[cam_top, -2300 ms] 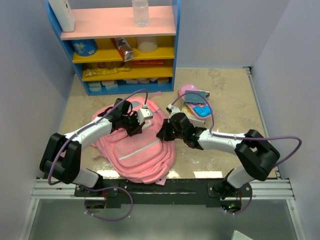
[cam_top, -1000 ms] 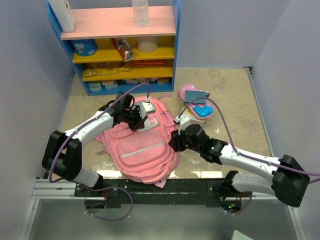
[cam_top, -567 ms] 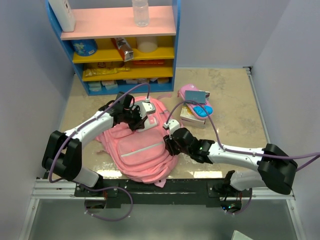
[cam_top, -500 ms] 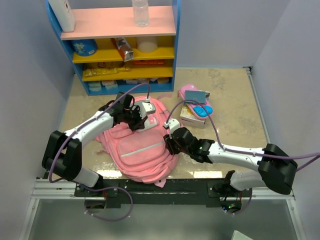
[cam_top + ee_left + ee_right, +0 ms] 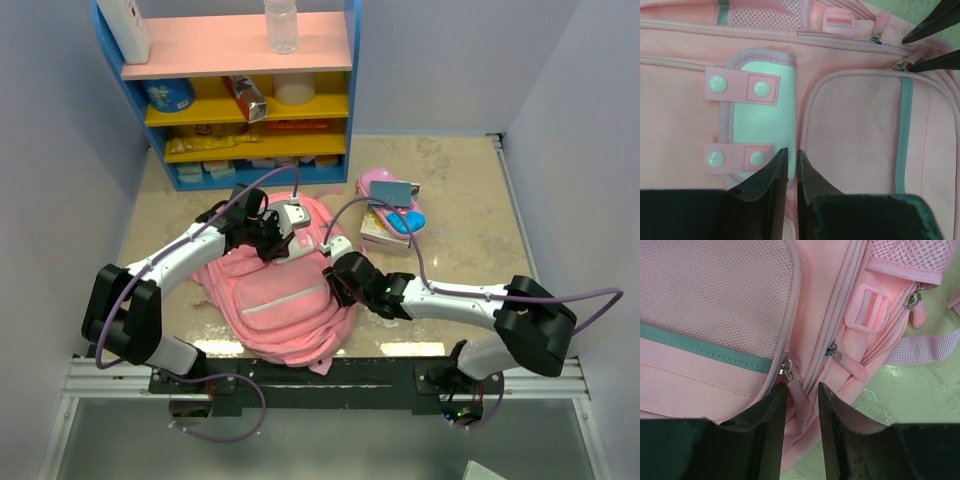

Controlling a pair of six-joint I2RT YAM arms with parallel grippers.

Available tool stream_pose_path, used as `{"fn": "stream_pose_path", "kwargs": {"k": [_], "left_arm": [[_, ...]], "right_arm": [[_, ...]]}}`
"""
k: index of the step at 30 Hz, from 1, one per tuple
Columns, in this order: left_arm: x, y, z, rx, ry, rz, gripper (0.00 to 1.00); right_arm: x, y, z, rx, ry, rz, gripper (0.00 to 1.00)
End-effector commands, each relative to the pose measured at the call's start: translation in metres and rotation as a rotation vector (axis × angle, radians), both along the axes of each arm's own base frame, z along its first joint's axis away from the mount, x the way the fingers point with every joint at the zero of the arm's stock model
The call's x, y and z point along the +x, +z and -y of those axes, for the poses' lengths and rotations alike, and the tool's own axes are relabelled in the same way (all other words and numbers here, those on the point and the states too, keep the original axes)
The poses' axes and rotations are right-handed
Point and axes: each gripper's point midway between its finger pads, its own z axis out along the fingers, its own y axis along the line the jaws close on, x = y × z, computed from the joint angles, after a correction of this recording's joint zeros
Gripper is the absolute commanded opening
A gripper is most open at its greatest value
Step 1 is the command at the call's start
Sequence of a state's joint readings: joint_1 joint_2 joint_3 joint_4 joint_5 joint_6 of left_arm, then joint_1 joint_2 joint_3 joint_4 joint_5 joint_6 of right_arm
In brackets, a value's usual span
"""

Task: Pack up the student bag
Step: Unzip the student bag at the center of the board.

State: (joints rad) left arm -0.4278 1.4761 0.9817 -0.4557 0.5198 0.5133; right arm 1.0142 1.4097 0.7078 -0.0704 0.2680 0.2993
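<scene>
The student bag (image 5: 285,300), a big pink backpack, lies flat on the table between the arms. My left gripper (image 5: 270,240) is at its upper part. In the left wrist view the left gripper (image 5: 792,150) is nearly shut and empty above the bag, between the pale trim patch (image 5: 762,125) and a mesh pocket (image 5: 855,130). My right gripper (image 5: 336,284) is at the bag's right edge. In the right wrist view the right gripper (image 5: 802,386) is open, its jaws on either side of a pink zip pull (image 5: 799,399). A second zip pull (image 5: 852,367) lies just to the right.
A blue shelf unit (image 5: 240,90) with boxes and a bottle stands at the back. A small pink pencil case (image 5: 376,181) and a stack of books with a blue item (image 5: 395,222) lie right of the bag. A pink buckle (image 5: 872,310) and strap (image 5: 920,350) sit at the bag's edge.
The bag lies much as it did two seconds ago. Since then the right gripper has slid slightly right and toward the front along the bag's right edge to the zip pull. The left arm holds still.
</scene>
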Motion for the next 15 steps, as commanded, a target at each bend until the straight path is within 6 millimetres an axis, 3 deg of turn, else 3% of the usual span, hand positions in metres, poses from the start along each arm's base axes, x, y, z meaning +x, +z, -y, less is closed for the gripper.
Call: {"fn": "stream_pose_path", "kwargs": {"k": [1,3,6,7,9,11,15], "left_arm": [[-0.004,0.014,0.007,-0.039,-0.036,0.021,0.18],[-0.005,0.015,0.007,-0.042,-0.041,0.017,0.18],[-0.006,0.017,0.009,-0.049,-0.049,0.018,0.22],[-0.006,0.018,0.011,-0.055,-0.054,0.018,0.24],[-0.006,0.021,0.015,-0.065,-0.065,0.029,0.34],[-0.003,0.021,0.022,-0.063,-0.093,0.045,0.40],[0.000,0.024,0.049,-0.062,-0.175,0.064,0.43]], "right_arm": [[0.005,0.008,-0.005,0.011,-0.031,0.004,0.32],[0.006,0.007,-0.006,0.004,-0.036,0.004,0.29],[0.007,0.009,-0.007,0.005,-0.037,0.006,0.15],[0.007,0.009,-0.006,-0.001,-0.036,0.006,0.06],[0.006,0.010,-0.004,0.004,-0.041,0.004,0.00],[0.004,0.012,-0.004,0.018,-0.048,-0.009,0.00],[-0.003,0.013,0.000,0.038,-0.058,-0.029,0.00]]}}
